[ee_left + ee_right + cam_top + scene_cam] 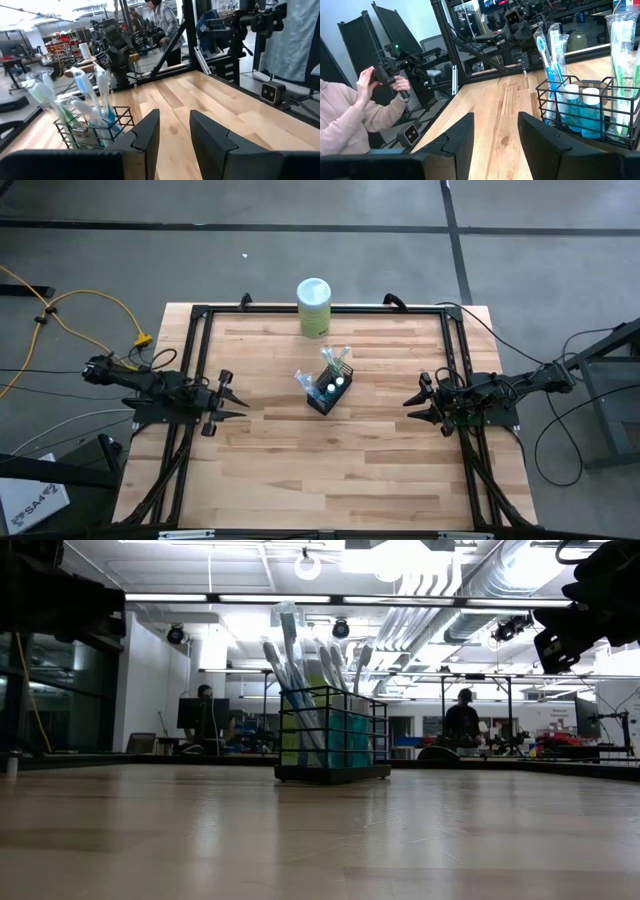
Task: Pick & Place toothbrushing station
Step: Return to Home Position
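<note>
At table (300,470) centre, apparently full holder (322,400)

The pale wooden surface (330,470) carries two things. A black wire holder (322,398) stands upright near its middle. A green, white-lidded canister (314,307) stands at the 12 o'clock edge, well apart from the holder. A black frame (260,309) runs along the edges.
</note>
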Controlling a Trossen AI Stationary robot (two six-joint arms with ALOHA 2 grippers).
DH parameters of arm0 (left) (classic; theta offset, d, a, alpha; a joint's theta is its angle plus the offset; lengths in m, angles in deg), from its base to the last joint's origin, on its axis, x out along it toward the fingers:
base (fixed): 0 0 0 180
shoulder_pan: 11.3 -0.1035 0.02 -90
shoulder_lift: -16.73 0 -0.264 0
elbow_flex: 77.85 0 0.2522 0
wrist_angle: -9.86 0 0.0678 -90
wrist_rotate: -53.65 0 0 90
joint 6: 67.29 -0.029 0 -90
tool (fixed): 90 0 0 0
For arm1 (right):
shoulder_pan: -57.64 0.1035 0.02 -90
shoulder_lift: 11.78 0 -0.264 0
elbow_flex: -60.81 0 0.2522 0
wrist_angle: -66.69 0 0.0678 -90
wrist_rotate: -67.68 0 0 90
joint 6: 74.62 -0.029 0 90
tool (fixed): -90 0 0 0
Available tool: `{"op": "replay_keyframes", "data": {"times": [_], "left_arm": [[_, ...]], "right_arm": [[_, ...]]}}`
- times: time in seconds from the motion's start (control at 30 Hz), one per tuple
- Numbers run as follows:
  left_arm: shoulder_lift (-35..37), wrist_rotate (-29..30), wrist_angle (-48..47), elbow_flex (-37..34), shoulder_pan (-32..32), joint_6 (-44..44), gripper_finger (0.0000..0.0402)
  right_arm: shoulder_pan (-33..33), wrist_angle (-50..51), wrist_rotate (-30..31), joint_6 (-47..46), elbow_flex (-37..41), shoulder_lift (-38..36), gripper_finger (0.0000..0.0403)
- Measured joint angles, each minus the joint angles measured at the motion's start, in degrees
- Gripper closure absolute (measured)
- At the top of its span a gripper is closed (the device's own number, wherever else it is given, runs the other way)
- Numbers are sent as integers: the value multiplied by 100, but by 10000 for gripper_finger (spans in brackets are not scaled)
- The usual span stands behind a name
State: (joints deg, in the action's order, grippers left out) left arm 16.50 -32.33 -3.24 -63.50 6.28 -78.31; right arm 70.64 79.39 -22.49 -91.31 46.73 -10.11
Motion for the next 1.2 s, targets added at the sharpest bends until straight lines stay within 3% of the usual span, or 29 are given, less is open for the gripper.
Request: {"op": "replay_keyframes", "data": {"times": [0.2, 0.87, 1.2], "left_arm": [[0, -449, -69, -2, -353, 150, 299], [0, -449, -69, -2, -397, -137, 299], [-2, -434, -67, -2, -397, 344, 299]], "right_arm": [[-1, 0, -2, 0, 0, 0, 258], [-1, 0, -1, 0, 0, 0, 258], [0, 0, -2, 0, 0, 0, 258]]}}
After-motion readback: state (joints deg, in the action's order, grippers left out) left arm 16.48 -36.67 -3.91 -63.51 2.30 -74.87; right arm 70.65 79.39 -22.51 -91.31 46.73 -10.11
